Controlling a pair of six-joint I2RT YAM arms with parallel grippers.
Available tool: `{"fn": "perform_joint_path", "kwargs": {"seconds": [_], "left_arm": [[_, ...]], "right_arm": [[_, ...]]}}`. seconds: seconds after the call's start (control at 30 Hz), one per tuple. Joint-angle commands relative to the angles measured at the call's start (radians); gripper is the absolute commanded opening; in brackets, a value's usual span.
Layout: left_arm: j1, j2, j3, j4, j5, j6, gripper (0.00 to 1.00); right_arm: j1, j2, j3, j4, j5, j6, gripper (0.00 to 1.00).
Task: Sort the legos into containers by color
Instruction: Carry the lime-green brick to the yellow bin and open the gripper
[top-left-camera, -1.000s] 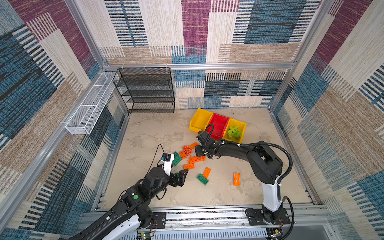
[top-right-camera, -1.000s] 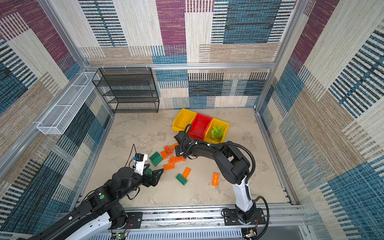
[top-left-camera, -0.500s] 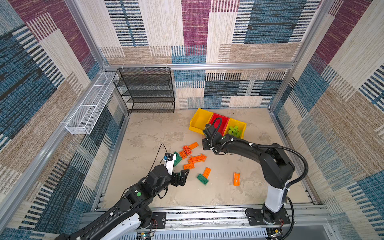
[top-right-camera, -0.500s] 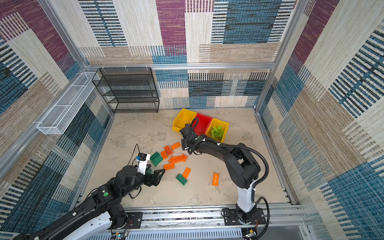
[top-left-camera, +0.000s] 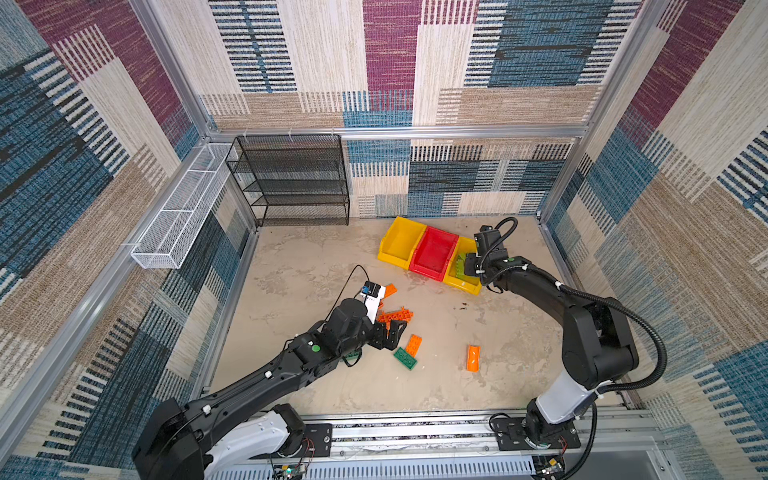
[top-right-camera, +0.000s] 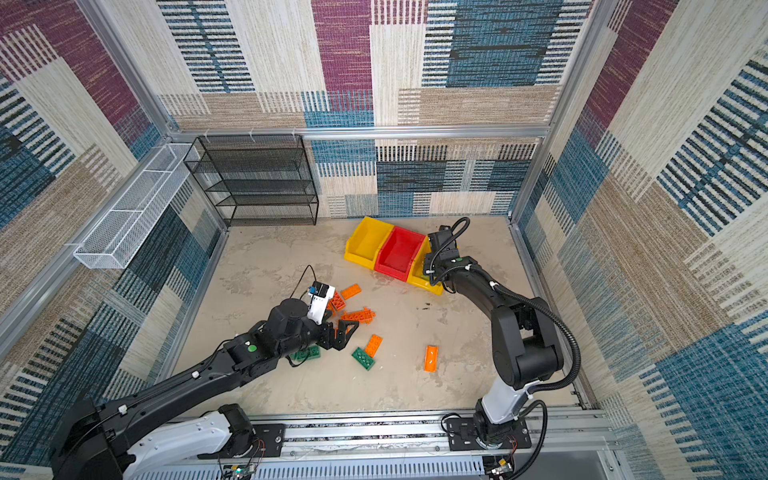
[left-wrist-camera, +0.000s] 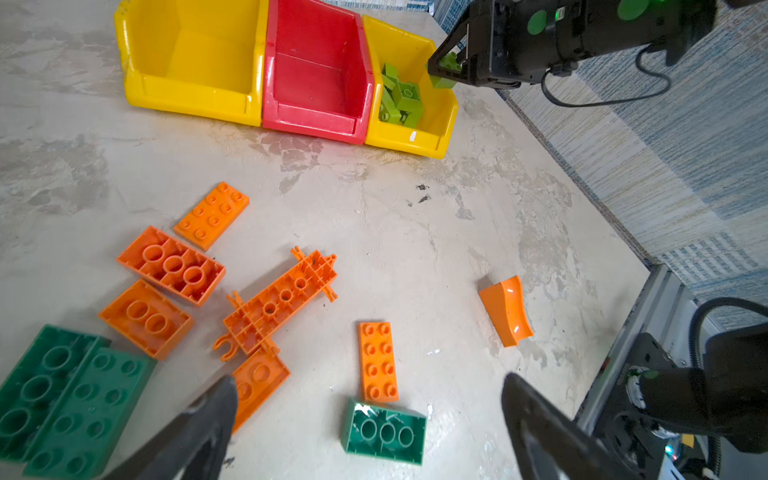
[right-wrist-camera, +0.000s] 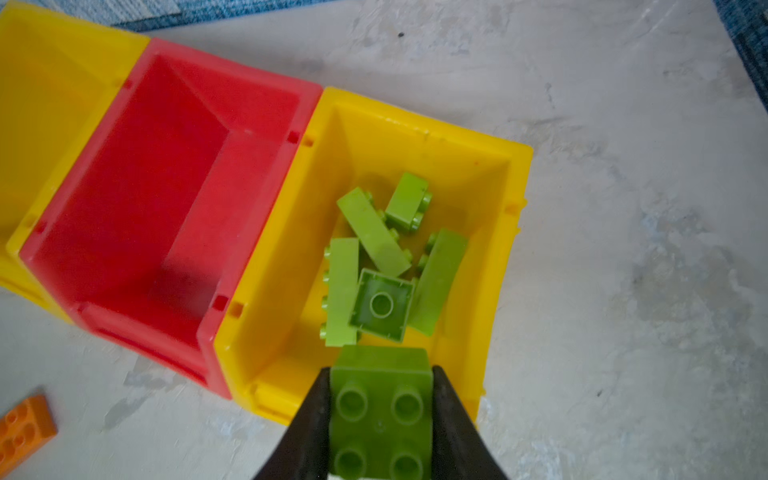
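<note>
One lime brick (right-wrist-camera: 380, 415), clenched in right claw (right-wrist-camera: 380, 370), reached yellow bin (right-wrist-camera: 515, 174); left claw (left-wrist-camera: 369, 380) spread.

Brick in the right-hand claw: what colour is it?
Lime green. The brick shows best in the right wrist view, pinched in the right gripper.

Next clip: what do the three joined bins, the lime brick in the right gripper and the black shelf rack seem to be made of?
Bins: moulded plastic, slightly glossy; soft highlights, rounded rims.
Lime brick, clamped in the right gripper: hard plastic, satin; crisp moulded studs.
Shelf rack: probably black-coated metal mesh on a wire frame; see-through weave, though too small to confirm.
</note>
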Motion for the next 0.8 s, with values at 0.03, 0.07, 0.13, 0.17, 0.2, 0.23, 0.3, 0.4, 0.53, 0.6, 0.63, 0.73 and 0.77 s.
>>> {"fn": "perform_joint_path", "kwargs": {"seconds": [0.03, 0.07, 0.13, 0.17, 0.2, 0.23, 0.3, 0.4, 0.53, 0.6, 0.63, 0.73, 0.77], "left_arm": [[0.001, 0.064, 0.053, 0.052, 0.019, 0.017, 0.99], [0.001, 0.076, 0.065, 0.05, 0.017, 0.02, 0.99], [0.001, 0.096, 0.085, 0.041, 0.013, 0.027, 0.99], [0.001, 0.105, 0.094, 0.036, 0.012, 0.03, 0.99], [0.001, 0.112, 0.102, 0.033, 0.011, 0.032, 0.99], [0.001, 0.117, 0.109, 0.029, 0.011, 0.033, 0.99], [0.001, 0.127, 0.119, 0.024, 0.011, 0.033, 0.99], [0.002, 0.139, 0.129, 0.018, 0.011, 0.033, 0.99], [0.001, 0.135, 0.141, -0.009, 0.006, 0.023, 0.99], [0.0, 0.121, 0.141, -0.031, -0.005, 0.014, 0.99], [-0.002, 0.112, 0.137, -0.04, -0.008, 0.009, 0.99], [-0.013, 0.076, 0.122, -0.071, -0.023, -0.009, 0.99], [-0.021, 0.061, 0.116, -0.084, -0.033, -0.016, 0.99]], "right_arm": [[-0.036, 0.061, 0.044, 0.073, -0.057, -0.042, 0.35], [-0.043, 0.08, 0.059, 0.076, -0.061, -0.047, 0.35], [-0.056, 0.107, 0.081, 0.083, -0.068, -0.052, 0.35], [-0.063, 0.119, 0.092, 0.086, -0.072, -0.054, 0.35], [-0.069, 0.128, 0.096, 0.087, -0.078, -0.055, 0.36], [-0.074, 0.136, 0.102, 0.09, -0.081, -0.057, 0.36], [-0.08, 0.143, 0.105, 0.102, -0.094, -0.059, 0.4], [-0.084, 0.147, 0.11, 0.105, -0.122, -0.062, 0.57], [-0.084, 0.086, 0.077, 0.127, -0.177, -0.057, 0.77], [-0.083, 0.042, 0.064, 0.116, -0.209, -0.054, 0.8], [-0.081, 0.018, 0.052, 0.114, -0.231, -0.049, 0.81], [-0.07, -0.08, -0.012, 0.115, -0.293, -0.032, 0.87], [-0.062, -0.114, -0.036, 0.111, -0.296, -0.03, 0.88]]}}
